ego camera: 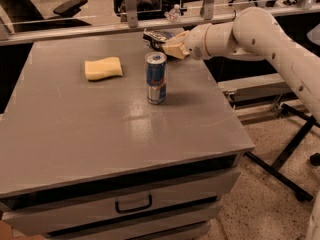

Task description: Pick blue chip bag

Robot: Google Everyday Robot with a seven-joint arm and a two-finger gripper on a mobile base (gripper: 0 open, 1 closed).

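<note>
The blue chip bag is a small dark glossy bag with white lettering at the far edge of the grey table, just behind the drink can. My gripper reaches in from the right on the white arm. Its tan fingers are closed on the bag's right end, and the bag seems to sit slightly above the tabletop. The bag's right part is hidden by the fingers.
A tall blue-and-silver drink can stands upright just in front of the bag and gripper. A yellow sponge lies to the left. A rail with posts runs behind the table. Drawers are below the front edge.
</note>
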